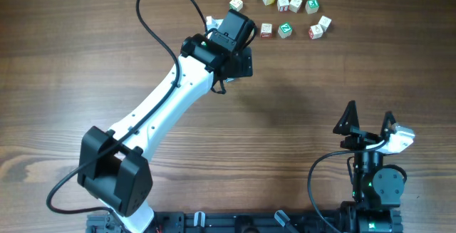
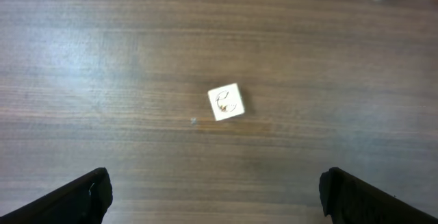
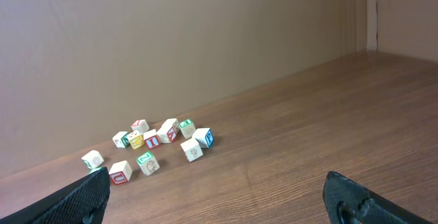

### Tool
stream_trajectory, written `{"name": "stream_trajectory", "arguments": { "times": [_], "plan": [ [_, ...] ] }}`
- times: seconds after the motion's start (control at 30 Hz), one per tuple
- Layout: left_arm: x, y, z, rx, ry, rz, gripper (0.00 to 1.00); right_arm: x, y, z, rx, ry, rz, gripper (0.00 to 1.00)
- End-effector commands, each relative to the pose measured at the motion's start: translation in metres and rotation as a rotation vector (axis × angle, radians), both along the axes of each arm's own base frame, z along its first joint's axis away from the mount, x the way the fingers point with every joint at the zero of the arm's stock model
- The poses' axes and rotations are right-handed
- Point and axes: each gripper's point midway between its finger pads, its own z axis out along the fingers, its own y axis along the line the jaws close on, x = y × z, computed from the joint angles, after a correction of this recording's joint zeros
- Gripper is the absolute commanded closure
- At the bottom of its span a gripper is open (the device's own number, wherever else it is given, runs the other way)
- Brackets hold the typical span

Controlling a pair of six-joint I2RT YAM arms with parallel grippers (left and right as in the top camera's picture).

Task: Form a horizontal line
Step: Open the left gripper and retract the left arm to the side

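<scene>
No horizontal line of touching cubes shows in any view; the small letter cubes lie singly. One white cube (image 2: 226, 102) with a brown drawing on top rests on the table, ahead of my left gripper (image 2: 219, 198) and centred between its wide-apart fingers (image 2: 81, 198), touching neither. From overhead that gripper (image 1: 231, 33) hangs over the top middle of the table, and a white part of the gripper itself peeks out at its left side. My right gripper (image 1: 367, 122) stands open at the near right, with nothing between its fingers (image 3: 85, 195).
Several loose cubes (image 1: 285, 30) lie scattered at the top right of the table, one more (image 1: 236, 4) just beyond the left gripper. The right wrist view shows the same cluster (image 3: 154, 142) far ahead, near the back wall. The left arm (image 1: 164, 97) crosses the table diagonally.
</scene>
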Motion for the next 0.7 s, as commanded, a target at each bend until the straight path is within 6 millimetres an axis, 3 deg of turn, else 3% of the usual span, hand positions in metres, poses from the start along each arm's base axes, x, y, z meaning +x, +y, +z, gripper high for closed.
{"name": "stream_trajectory", "arguments": {
  "times": [0.0,0.17,0.3,0.53,0.67],
  "plan": [
    [-0.012,0.008,-0.001,0.032,0.042,-0.003,0.0,0.0,0.001,0.001,-0.009,-0.004,0.008,0.0],
    [-0.021,0.015,-0.001,0.053,0.073,-0.002,0.0,0.0,0.001,0.001,-0.009,-0.004,0.008,0.0],
    [-0.027,0.018,0.012,0.044,0.062,-0.002,0.0,0.0,0.001,0.001,-0.008,-0.004,0.008,0.0],
    [-0.037,0.028,0.071,-0.032,-0.073,0.003,0.0,0.0,0.001,0.001,-0.009,-0.004,0.008,0.0],
    [-0.042,0.056,0.109,0.014,-0.194,0.06,0.0,0.0,0.001,0.001,-0.009,-0.004,0.008,0.0]
  ]
}}
